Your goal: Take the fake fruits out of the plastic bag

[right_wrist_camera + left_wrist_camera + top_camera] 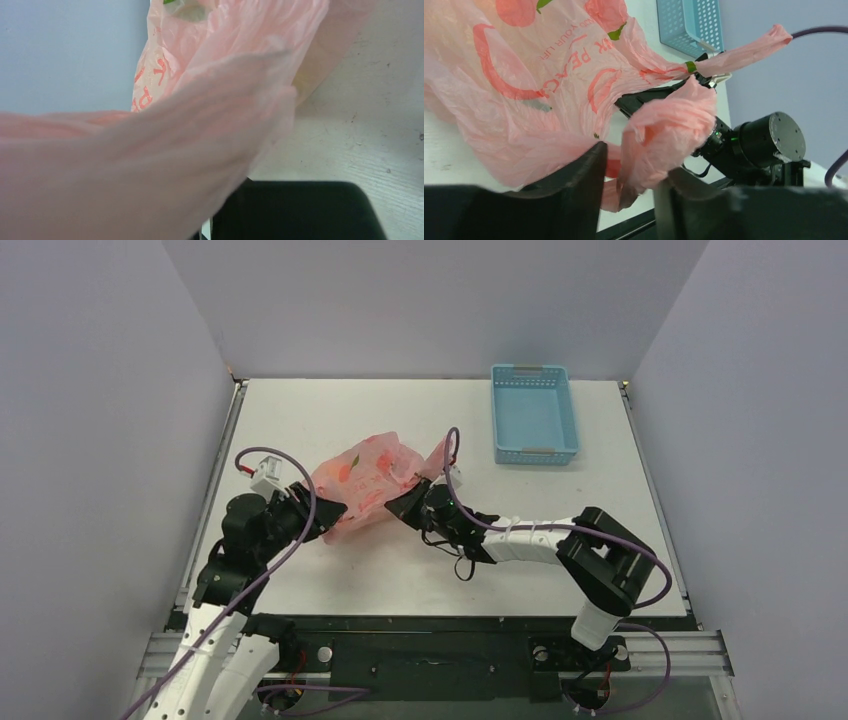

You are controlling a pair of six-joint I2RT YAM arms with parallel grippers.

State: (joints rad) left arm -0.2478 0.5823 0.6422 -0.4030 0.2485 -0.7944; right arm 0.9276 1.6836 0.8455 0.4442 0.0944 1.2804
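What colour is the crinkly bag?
The plastic bag is pale pink with red fruit prints and lettering; it is clearest in the left wrist view.

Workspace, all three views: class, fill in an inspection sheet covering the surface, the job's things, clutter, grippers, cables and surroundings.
Surface: white table, scuffed and speckled in the right wrist view.
Job's things: pink plastic bag lies crumpled at the table's middle-left; fake fruits not seen, none lying outside it.
Clutter: light-blue basket at the far right; nothing seen inside.
Grippers: left gripper has its fingers a little apart with a fold of bag between them, grip unclear; right gripper is shut on the bag's handle.
Cables: purple cables loop over both arms, one arching beside the bag.
Surroundings: plain grey walls on three sides.
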